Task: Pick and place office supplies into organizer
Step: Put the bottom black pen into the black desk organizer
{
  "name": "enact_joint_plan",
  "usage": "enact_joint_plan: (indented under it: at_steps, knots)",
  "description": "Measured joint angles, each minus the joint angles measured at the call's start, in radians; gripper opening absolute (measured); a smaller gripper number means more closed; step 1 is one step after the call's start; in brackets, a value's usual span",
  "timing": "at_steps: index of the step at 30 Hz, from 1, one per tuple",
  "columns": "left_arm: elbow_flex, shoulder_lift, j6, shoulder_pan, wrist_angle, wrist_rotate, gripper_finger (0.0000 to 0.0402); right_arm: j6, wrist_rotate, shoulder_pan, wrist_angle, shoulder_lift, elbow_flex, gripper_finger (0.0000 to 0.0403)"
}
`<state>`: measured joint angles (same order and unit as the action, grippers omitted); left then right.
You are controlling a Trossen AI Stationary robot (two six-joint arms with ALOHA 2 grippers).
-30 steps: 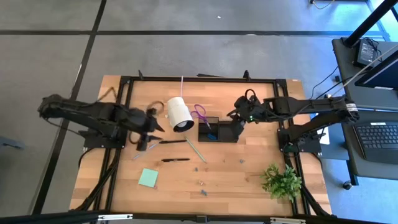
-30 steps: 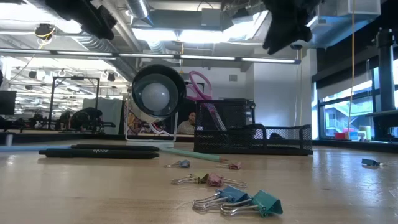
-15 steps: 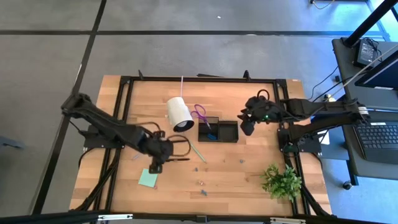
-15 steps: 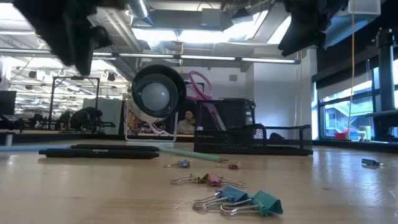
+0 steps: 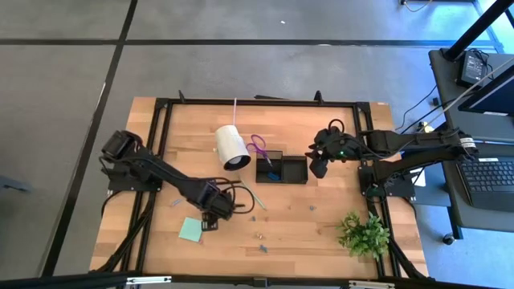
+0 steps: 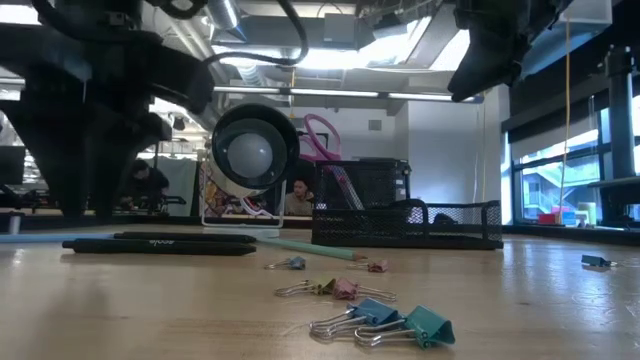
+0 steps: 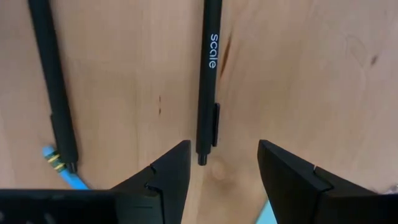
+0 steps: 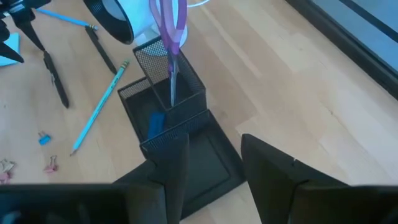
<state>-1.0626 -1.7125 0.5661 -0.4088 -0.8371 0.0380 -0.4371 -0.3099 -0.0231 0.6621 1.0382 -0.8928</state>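
On the left, the left gripper (image 7: 217,163) is hanging low over a thin black pen (image 7: 208,81) lying flat on the wooden surface (image 5: 321,209), its jaws wide with the pen's end between them. I think it should go lower, keep the pen in the middle, then squeeze. A second black pen (image 7: 53,87) is lying just beside, so careful. Farther right, the black mesh organizer (image 5: 281,169) is holding purple-handled scissors (image 8: 168,37). The right gripper (image 8: 214,171) is waiting beside it, jaws apart and holding nothing.

Wooden table (image 5: 321,217) with pens (image 5: 241,206), sticky-note pad (image 5: 190,230), clips (image 6: 385,318), organizer (image 5: 282,170), plant (image 5: 363,234).
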Motion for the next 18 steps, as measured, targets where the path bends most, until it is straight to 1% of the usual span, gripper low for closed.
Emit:
enact_joint_plan:
  at_steps: [11,18]
  knots:
    - [0.0,-0.079,-0.002,0.005,0.002,0.005,0.0175,0.001,0.0,0.0,0.0,0.0,0.0,0.0151]
    - [-0.005,-0.113,-0.012,0.01,0.004,-0.007,0.0162,0.001,0.0,0.0,0.0,0.0,0.0,0.0151]
